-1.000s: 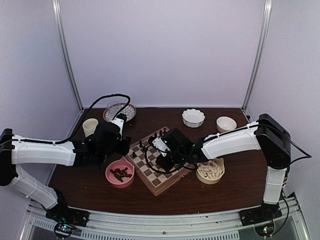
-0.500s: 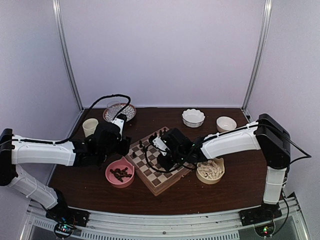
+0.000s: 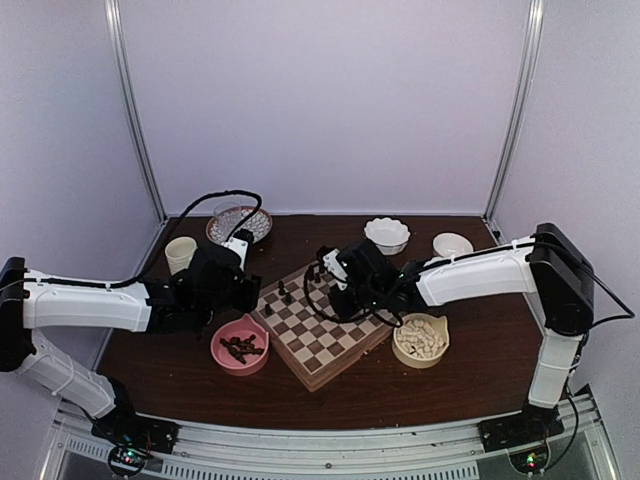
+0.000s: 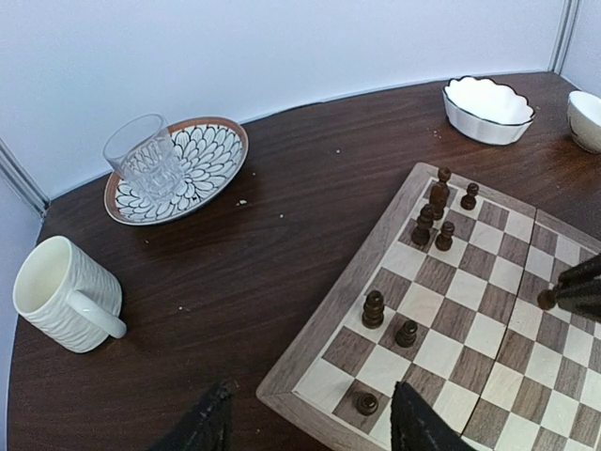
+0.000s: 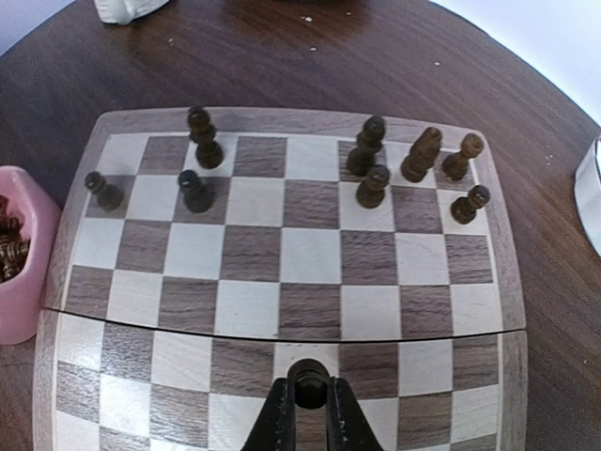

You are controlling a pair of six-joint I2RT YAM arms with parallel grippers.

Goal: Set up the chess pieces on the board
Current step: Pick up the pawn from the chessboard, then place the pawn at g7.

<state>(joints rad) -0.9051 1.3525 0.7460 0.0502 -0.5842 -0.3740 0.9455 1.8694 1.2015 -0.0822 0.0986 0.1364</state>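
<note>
Square wooden checkered board (image 3: 322,325), diagonal mid-table. Round pink bowl (image 3: 240,369) just beside its left edge. Left gripper (image 4: 310,427) spread, empty, by board corner. Pinching tiny dark brown carved chess piece (image 4: 546,299) in right gripper (image 5: 308,399), mid-board. Eight more pieces (image 5: 374,185) on far rows.

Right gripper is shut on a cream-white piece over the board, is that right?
No. The right gripper is shut on a dark brown piece, not a cream-white one; it is over the board. The right wrist view shows it.
</note>
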